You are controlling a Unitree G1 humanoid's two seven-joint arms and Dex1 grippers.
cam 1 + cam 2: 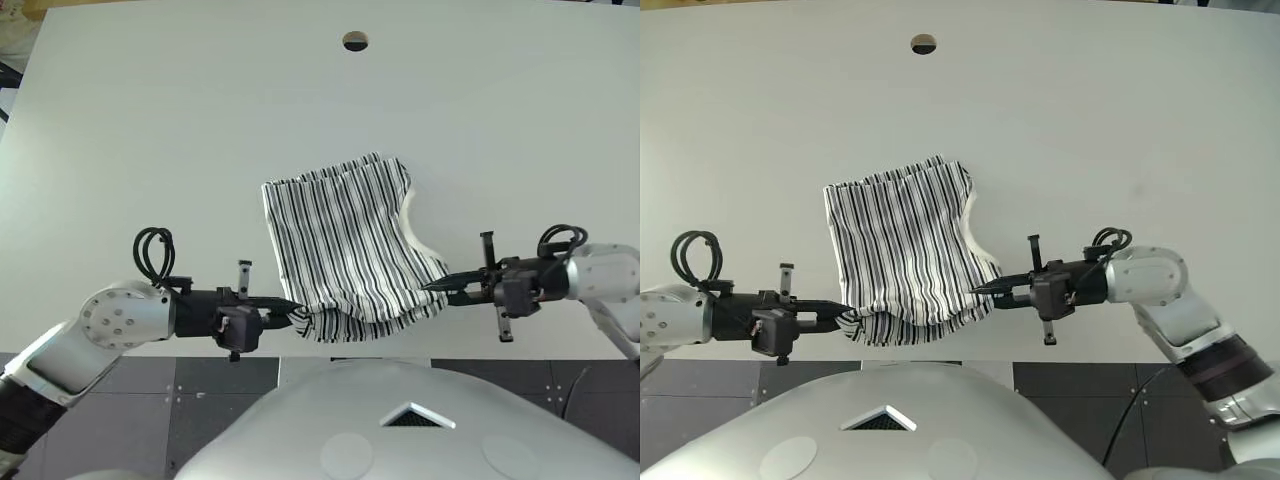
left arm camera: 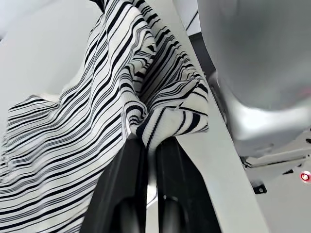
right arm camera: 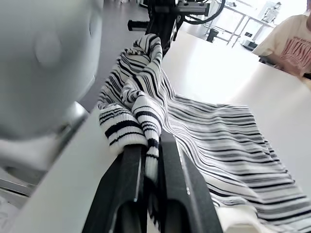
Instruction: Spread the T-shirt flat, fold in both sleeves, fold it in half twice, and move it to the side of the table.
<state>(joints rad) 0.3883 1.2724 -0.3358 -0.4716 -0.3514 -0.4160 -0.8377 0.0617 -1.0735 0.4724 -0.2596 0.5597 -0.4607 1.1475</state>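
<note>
A black-and-white striped T-shirt (image 1: 345,240) lies on the white table (image 1: 200,130), its near edge lifted and bunched at the table's front edge. My left gripper (image 1: 292,309) is shut on the near left corner of the T-shirt (image 2: 160,124), the cloth pinched between its black fingers (image 2: 129,179). My right gripper (image 1: 430,286) is shut on the near right corner of the T-shirt (image 3: 141,114), striped cloth clamped between its fingers (image 3: 175,179). The far part of the T-shirt (image 1: 900,215) rests flat on the table.
A round cable hole (image 1: 355,41) sits near the table's far edge. Bare tabletop lies to the left, right and behind the shirt. The table's front edge (image 1: 200,357) runs just below both grippers, with dark floor beyond.
</note>
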